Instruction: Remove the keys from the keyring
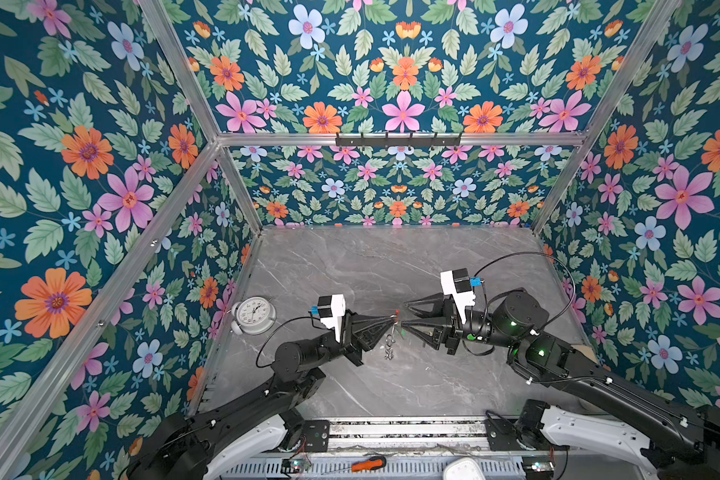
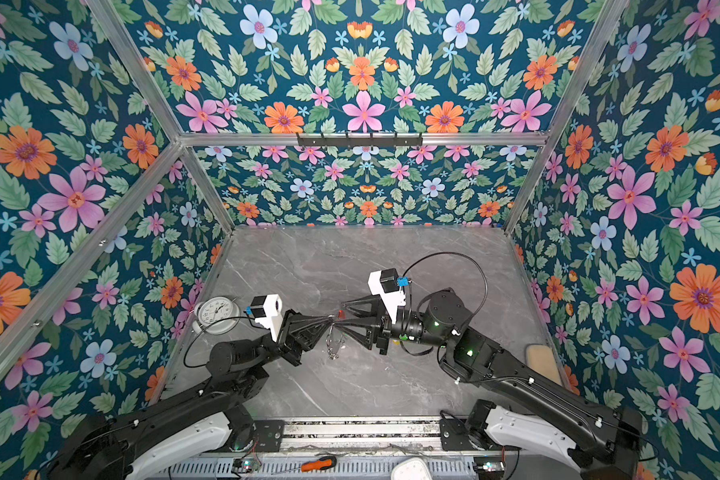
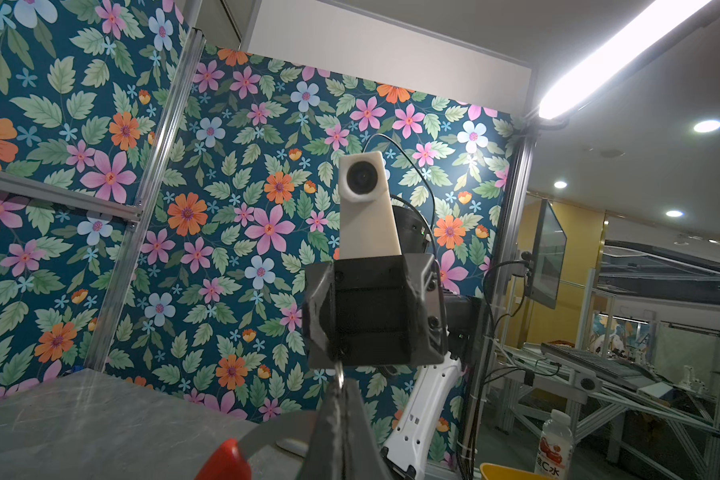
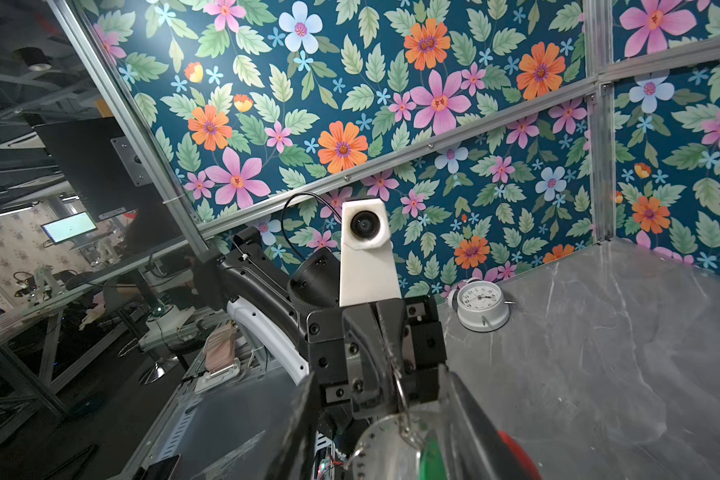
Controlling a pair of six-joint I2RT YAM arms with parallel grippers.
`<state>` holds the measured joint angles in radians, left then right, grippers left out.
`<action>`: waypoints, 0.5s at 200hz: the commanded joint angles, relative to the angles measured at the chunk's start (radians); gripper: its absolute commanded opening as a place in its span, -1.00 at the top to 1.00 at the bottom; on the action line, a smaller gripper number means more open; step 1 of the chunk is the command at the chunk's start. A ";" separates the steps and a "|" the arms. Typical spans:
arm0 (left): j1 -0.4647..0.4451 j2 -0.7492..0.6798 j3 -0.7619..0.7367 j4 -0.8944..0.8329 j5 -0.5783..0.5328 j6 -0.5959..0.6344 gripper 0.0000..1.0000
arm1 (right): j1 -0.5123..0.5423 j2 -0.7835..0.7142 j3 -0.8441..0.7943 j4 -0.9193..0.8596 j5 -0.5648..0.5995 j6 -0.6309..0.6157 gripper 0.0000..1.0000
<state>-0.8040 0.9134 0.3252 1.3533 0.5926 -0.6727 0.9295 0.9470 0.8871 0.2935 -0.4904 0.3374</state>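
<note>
My left gripper [image 1: 391, 319] is shut on the keyring [image 1: 393, 332], which hangs over the middle of the grey table. In the left wrist view a small wire ring [image 3: 340, 376] is nipped between the shut fingertips. The hoop's red section [image 3: 225, 461] curves off beside them. The keys [image 1: 389, 350] dangle under the hoop in both top views, with a green tag [image 1: 400, 331] beside them. My right gripper [image 1: 405, 315] faces the left one, open, its fingers straddling the ring. The right wrist view shows a silver key [image 4: 381, 451], the green tag [image 4: 431, 457] and a wire ring [image 4: 400, 390] between its fingers.
A white alarm clock [image 1: 252, 316] stands at the table's left edge, behind the left arm. A black hook rail [image 1: 398, 140] is fixed on the back wall. An orange-handled screwdriver [image 1: 368, 463] lies on the front rail. A beige pad [image 2: 543, 361] lies at the right edge.
</note>
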 commanded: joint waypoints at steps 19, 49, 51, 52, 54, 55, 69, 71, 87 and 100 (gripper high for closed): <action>0.001 -0.009 -0.008 0.055 -0.024 -0.001 1.00 | 0.001 0.015 0.016 -0.013 -0.010 0.002 0.24; 0.001 -0.001 -0.002 0.056 -0.019 -0.001 1.00 | 0.001 0.031 0.014 -0.036 0.006 -0.001 0.24; 0.000 -0.001 -0.002 0.056 -0.019 -0.001 1.00 | 0.001 0.031 0.013 -0.036 0.002 0.000 0.24; 0.001 -0.001 -0.003 0.056 -0.019 -0.001 1.00 | 0.002 0.032 0.013 -0.036 0.000 -0.001 0.24; 0.000 -0.001 -0.003 0.057 -0.019 -0.001 1.00 | 0.002 0.033 0.014 -0.037 -0.003 -0.001 0.24; 0.000 -0.001 -0.003 0.057 -0.019 -0.001 1.00 | 0.001 0.033 0.015 -0.037 -0.005 -0.001 0.24; 0.001 0.002 -0.003 0.056 -0.021 -0.001 1.00 | 0.003 0.042 0.018 -0.038 -0.027 0.001 0.28; 0.000 0.002 -0.004 0.056 -0.022 0.000 1.00 | 0.002 0.042 0.019 -0.040 -0.030 0.002 0.29; 0.000 0.002 -0.007 0.059 -0.024 -0.001 1.00 | 0.001 0.048 0.020 -0.043 -0.046 0.003 0.36; 0.001 0.002 -0.008 0.058 -0.024 -0.001 1.00 | 0.002 0.052 0.020 -0.048 -0.050 0.004 0.42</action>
<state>-0.8040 0.9157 0.3168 1.3609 0.5743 -0.6746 0.9302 0.9943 0.9009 0.2417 -0.5083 0.3363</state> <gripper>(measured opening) 0.050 0.312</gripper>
